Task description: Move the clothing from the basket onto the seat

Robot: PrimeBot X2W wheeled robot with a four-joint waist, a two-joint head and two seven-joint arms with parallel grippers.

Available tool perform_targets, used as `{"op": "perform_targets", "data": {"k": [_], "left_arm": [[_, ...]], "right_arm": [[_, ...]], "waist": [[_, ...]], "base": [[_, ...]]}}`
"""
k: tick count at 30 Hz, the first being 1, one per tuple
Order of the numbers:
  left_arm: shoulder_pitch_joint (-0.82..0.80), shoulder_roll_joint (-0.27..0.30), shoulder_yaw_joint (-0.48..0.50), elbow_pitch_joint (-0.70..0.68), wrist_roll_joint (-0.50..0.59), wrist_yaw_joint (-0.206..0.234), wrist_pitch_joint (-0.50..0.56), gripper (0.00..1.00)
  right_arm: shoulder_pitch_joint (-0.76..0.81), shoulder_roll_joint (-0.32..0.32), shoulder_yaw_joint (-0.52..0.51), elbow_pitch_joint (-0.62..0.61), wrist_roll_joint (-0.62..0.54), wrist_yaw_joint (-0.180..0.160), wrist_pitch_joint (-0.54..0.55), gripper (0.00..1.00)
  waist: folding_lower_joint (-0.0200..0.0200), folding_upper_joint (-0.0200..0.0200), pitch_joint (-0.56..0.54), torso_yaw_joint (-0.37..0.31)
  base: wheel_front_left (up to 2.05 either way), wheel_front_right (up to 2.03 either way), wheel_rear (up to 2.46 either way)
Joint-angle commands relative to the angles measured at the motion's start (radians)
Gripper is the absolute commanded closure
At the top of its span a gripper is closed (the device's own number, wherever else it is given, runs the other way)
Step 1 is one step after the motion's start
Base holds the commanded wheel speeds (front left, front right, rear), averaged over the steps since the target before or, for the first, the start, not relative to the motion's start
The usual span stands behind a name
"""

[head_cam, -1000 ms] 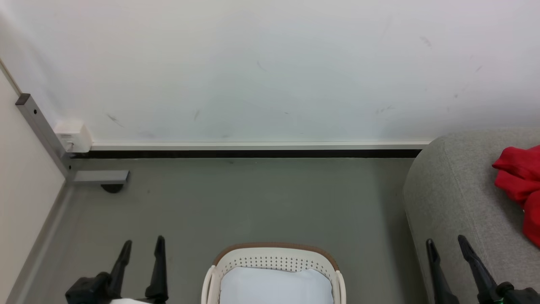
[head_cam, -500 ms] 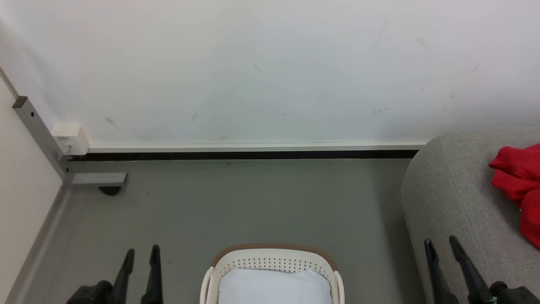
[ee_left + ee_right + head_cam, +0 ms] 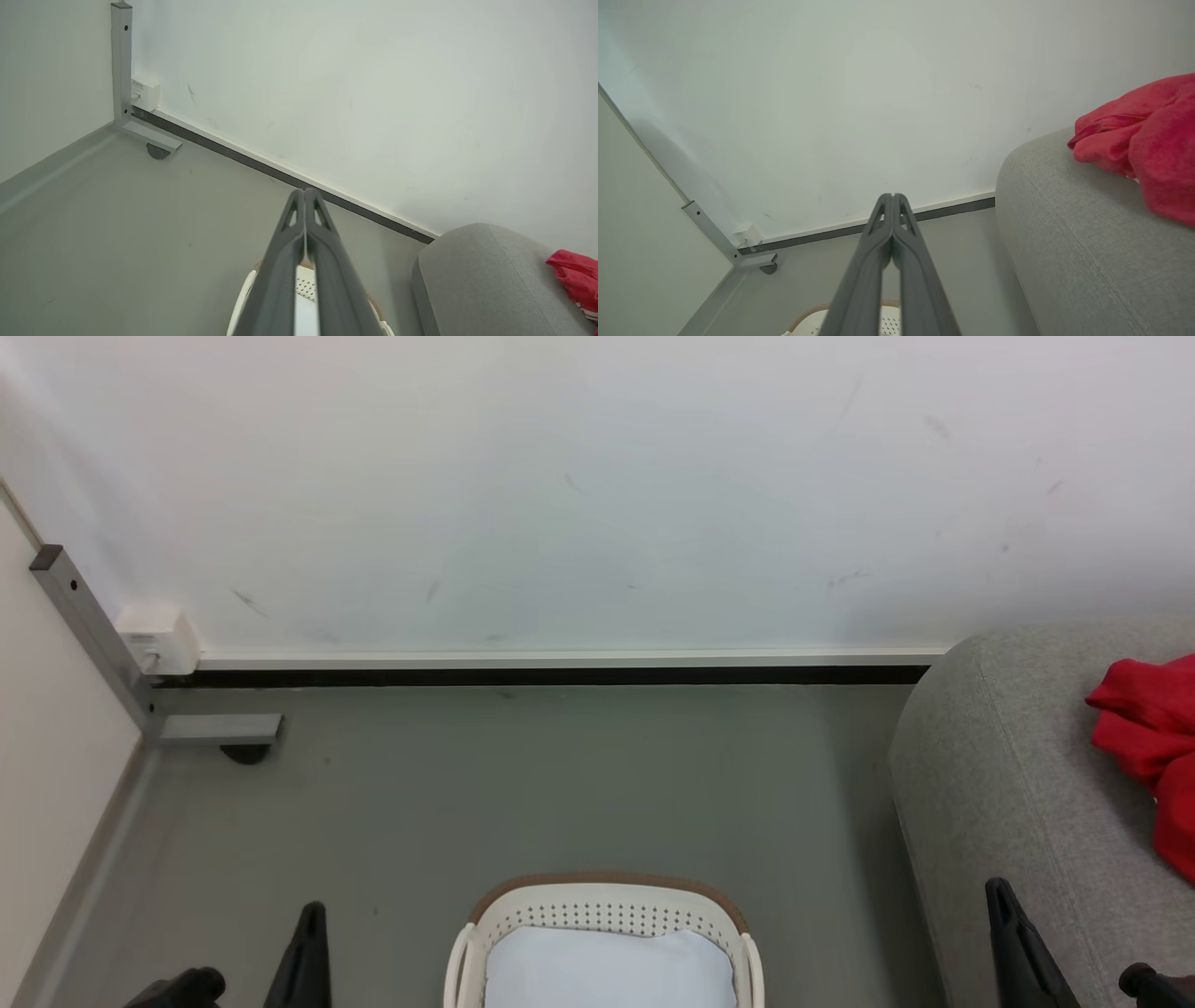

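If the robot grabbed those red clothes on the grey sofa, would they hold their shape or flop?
Probably flop: the red clothes lie crumpled in soft folds on the sofa, so they would likely hang limp from a pinch. Their fuzzy-looking surface suggests the fingers would not slip much.

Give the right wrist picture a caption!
Shut right tool beside the grey seat, red clothing piled on top.

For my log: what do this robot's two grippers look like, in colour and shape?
The left gripper and the right gripper look alike. Each has two long, slim, dark grey fingers that taper to a narrow tip, with small triangular cut-outs just below the tips. In the head view they read as black, with rounded black housings at their bases.
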Motion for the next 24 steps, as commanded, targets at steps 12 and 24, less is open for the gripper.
{"op": "perform_targets", "data": {"k": [12,24], "left_arm": [[-0.046,-0.012,0.046,-0.003,-0.197,-0.036,0.057,1.00],[-0.062,-0.027,0.078,0.005,-0.345,-0.063,0.103,1.00]], "right_arm": [[-0.053,-0.003,-0.032,0.004,0.217,0.000,0.051,1.00],[-0.072,0.000,-0.056,0.017,0.378,-0.001,0.094,1.00]], "waist": [[0.0000,-0.0001,0.004,0.004],[0.0000,-0.0001,0.008,0.009]], "base": [[0.00,0.00,0.00],[0.00,0.00,0.00]]}}
